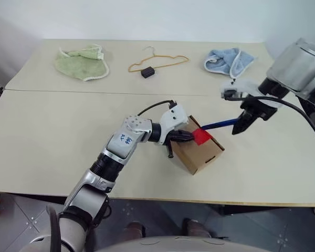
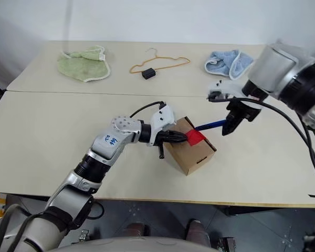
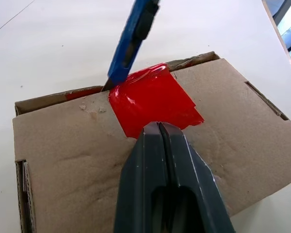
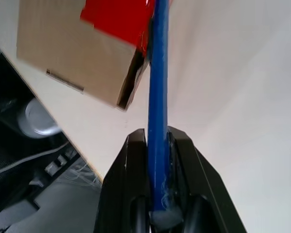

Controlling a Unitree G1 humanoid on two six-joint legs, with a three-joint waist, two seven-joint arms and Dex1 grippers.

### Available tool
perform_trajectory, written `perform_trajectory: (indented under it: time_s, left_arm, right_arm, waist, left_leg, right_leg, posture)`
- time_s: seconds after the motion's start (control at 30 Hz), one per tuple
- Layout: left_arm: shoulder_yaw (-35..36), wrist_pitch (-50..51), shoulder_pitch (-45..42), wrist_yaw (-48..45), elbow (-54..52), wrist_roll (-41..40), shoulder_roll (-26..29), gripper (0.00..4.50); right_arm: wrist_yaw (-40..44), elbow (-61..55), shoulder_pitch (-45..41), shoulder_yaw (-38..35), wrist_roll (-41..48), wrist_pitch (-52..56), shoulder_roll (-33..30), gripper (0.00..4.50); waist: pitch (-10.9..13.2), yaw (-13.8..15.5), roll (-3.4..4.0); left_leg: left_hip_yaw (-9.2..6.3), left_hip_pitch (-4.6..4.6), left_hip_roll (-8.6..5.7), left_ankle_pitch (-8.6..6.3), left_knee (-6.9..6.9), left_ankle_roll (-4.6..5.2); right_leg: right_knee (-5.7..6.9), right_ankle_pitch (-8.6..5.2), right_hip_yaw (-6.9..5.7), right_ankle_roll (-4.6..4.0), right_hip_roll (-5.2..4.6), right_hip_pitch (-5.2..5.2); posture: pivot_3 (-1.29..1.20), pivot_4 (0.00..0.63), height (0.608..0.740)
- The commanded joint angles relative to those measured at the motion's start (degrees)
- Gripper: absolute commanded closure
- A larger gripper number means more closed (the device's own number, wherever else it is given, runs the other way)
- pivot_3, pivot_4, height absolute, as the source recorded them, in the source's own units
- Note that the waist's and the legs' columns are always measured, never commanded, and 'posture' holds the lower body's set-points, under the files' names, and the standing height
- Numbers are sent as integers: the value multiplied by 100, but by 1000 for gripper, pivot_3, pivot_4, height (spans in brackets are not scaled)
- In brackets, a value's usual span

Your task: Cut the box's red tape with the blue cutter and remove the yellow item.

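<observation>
The left gripper (image 3: 158, 127), fingers pressed together, rests on the small brown cardboard box (image 1: 198, 151) at the edge of its red tape patch (image 3: 153, 97). The right gripper (image 4: 158, 138) clamps the slim blue cutter (image 4: 157, 73), tip at the tape's far edge on the beige table (image 1: 52, 136)

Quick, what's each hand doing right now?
Left hand: shut, pressing on the box.
Right hand: shut on the blue cutter.
</observation>
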Motion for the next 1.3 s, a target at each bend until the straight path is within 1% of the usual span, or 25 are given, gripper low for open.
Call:
perform_trajectory:
  time_s: [0.03,0.17,0.5,0.93,1.3]
  left_arm:
    - [-445,377,337,-37,267,241,62,4500]
    - [-433,382,308,-52,286,248,108,4500]
    - [-450,445,325,-57,206,241,150,4500]
    - [-445,563,419,-32,30,229,227,4500]
    - [-419,592,418,-7,13,221,232,4500]
  right_arm:
    - [330,-514,88,155,179,137,-312,4330]
    - [330,-722,180,134,226,287,-449,4330]
    - [330,-787,266,187,177,376,-522,4330]
    - [330,-1211,671,130,37,452,-927,4330]
    - [330,-1259,838,60,-141,415,-963,4330]
  waist:
    - [0,-6,0]
    - [0,-20,0]
    - [-1,-25,1]
    - [-1,-23,2]
    - [-2,-27,4]
  left_leg:
    - [0,0,0,-1,0,1]
    - [1,0,0,-1,0,0]
    - [1,1,0,0,0,-1]
    - [1,1,1,-1,0,0]
    - [1,2,1,0,0,0]
  right_leg:
    - [0,0,0,0,0,0]
    - [1,0,0,0,0,-1]
    - [4,0,0,0,0,-1]
    - [3,0,1,0,0,-2]
    - [5,0,1,0,0,-2]
  posture:
    - [0,150,740]
    - [0,150,740]
    - [0,150,740]
    - [0,150,740]
    - [0,150,740]
